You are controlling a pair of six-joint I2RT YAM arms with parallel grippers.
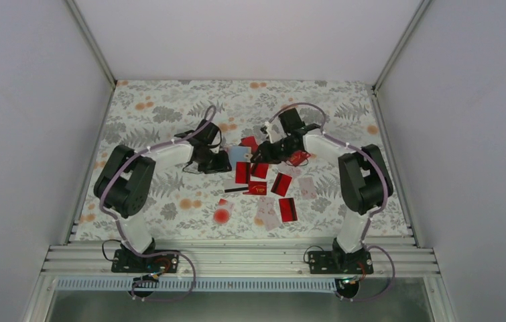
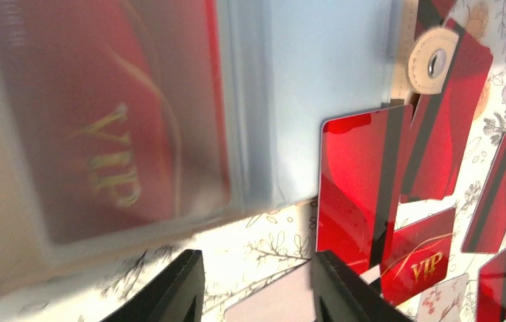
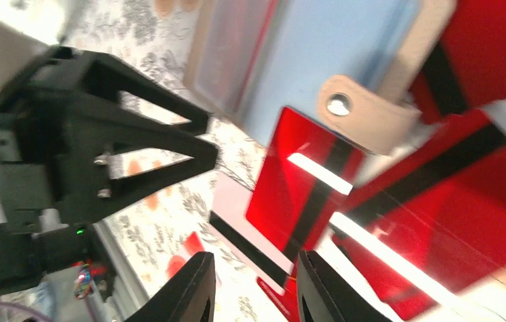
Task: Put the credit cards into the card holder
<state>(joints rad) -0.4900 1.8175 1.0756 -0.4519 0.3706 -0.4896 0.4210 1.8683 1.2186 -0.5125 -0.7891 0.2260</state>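
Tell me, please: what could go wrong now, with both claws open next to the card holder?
1. The left claw and right claw stand close together at the card holder; they might collide.
2. The red cards beside it overlap, so a claw may lift two or push them away.
3. Neither claw holds the card holder, so it could slide.

The left arm (image 1: 129, 184) and right arm (image 1: 360, 178) join white tubular links to bulky black joint housings. A thin lilac cable (image 1: 163, 143) loops along each. The left gripper (image 2: 258, 268) and right gripper (image 3: 253, 278) have flat matt-black fingers (image 2: 183, 285) with bevelled tips. Behind the left gripper's fingers sits an angular black frame with triangular cut-outs and two small silver screws (image 3: 103, 161). Further back glows a tiny green light (image 3: 79, 231).
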